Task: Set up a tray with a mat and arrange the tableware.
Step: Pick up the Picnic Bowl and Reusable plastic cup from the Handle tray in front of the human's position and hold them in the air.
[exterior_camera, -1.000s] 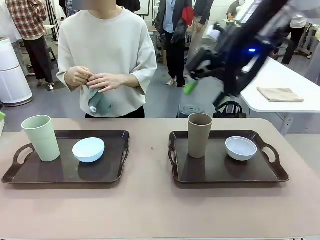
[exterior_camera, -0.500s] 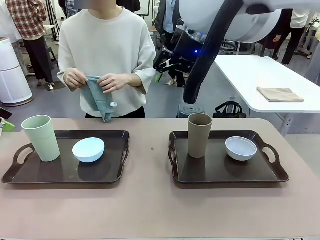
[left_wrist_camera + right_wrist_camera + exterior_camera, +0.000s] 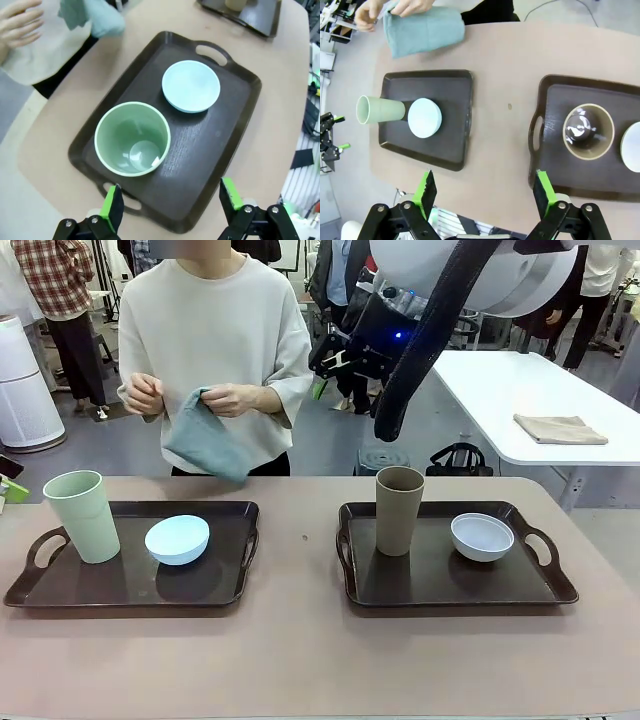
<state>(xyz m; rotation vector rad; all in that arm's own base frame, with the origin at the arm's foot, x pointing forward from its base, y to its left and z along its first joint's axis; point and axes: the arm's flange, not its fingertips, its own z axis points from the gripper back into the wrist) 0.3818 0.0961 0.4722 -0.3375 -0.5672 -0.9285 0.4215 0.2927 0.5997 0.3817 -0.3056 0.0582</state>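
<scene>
The front view sits well above the near edge of the surface point(image 3: 300, 660), facing across the left tray point(image 3: 130, 592) toward the person point(image 3: 215, 350) beyond it. The left wrist view looks steeply down on that tray from close above. The right wrist view looks down from much higher, taking in that tray and the second tray point(image 3: 552, 105) beside it. All three share the left tray with its pale green cup point(image 3: 83, 515).

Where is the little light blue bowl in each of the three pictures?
Front view: light blue bowl on the left dark tray, lower left.
Left wrist view: the bowl lies above centre.
Right wrist view: the bowl lies left of centre.
Shared landmark: the pale green cup beside it on that tray.
</scene>
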